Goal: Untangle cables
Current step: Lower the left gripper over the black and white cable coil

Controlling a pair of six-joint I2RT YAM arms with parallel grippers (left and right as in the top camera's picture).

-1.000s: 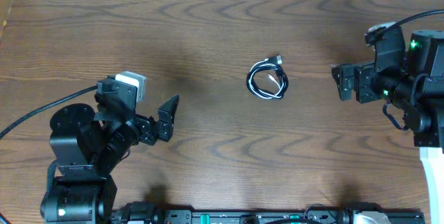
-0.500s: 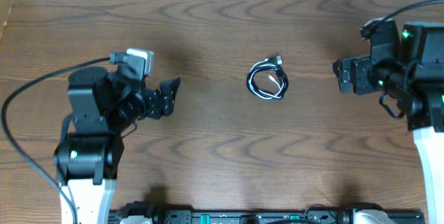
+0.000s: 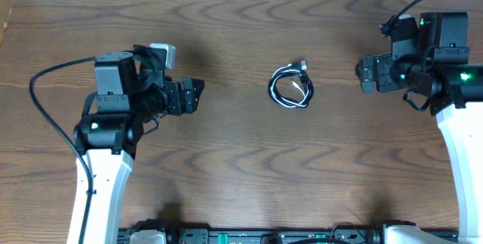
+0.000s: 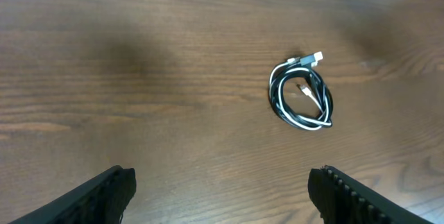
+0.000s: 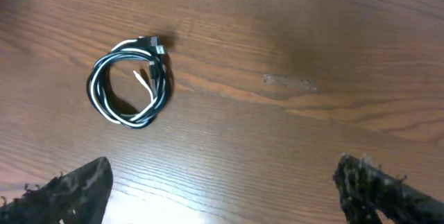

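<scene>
Spreading the left gripper [image 4: 225, 196] wide along the bottom edge of the left wrist view, gripping nothing. Splaying the right gripper [image 5: 225, 193] just as wide across the bottom of the right wrist view, also empty. Showing the cables [image 3: 290, 89] beyond both, at centre of the overhead frame, coiling black and white into one small loop on the wooden table [image 3: 226, 32], well apart from either gripper.

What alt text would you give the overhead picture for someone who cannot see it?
A small coil of thin black and white cables lies on a dark wood-grain table, with nothing touching it. The black left end effector and black right end effector, both open, face it from either side.
</scene>
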